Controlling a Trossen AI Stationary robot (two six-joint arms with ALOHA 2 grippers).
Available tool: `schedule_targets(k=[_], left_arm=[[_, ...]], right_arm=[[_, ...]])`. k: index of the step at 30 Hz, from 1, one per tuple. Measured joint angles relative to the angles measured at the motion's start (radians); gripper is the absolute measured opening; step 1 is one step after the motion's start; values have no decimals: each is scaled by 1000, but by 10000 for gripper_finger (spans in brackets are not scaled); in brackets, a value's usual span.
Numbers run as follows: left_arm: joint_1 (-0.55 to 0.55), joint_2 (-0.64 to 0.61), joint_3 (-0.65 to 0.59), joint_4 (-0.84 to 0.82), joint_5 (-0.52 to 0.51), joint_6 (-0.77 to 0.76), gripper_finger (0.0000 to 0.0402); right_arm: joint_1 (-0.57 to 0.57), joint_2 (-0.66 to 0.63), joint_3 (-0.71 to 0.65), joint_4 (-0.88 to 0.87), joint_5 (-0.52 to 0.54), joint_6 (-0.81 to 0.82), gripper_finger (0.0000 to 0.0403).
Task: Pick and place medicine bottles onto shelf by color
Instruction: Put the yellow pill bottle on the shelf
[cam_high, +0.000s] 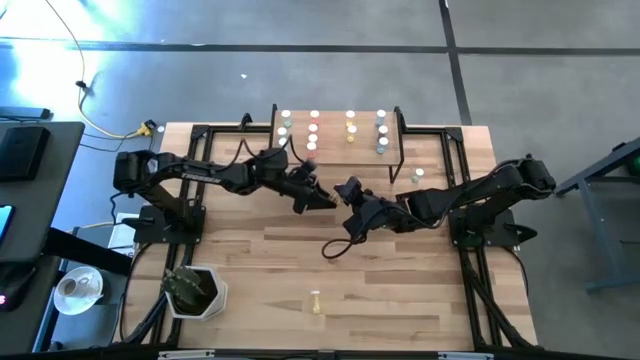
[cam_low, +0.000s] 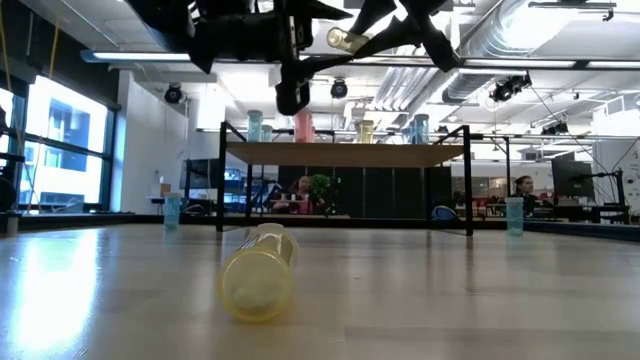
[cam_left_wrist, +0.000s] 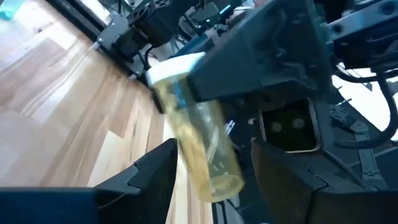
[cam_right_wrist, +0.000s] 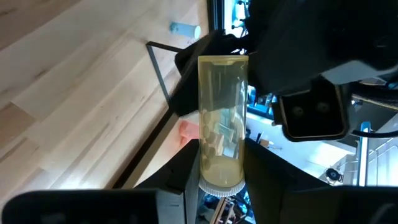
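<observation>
My right tool (cam_right_wrist: 221, 180) grips the yellow bottle (cam_right_wrist: 222, 118) by its cap end; its long axis points straight between my left tool's (cam_left_wrist: 214, 165) open fingers.

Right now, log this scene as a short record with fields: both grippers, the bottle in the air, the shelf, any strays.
right gripper: shut on the yellow bottle, cap end, mid-table, in the air
yellow bottle: raised between both arms
left gripper: open, fingers either side of the bottle's free end
shelf: holds four colour columns of bottles
fallen yellow bottle: lies on its side near the table's front edge
</observation>
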Motion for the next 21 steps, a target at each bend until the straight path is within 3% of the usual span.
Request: schedule_targets(k=[21], left_arm=[[-6, -3, -1, -14, 0, 19, 109]], right_arm=[[0, 0, 0, -5, -2, -3, 92]])
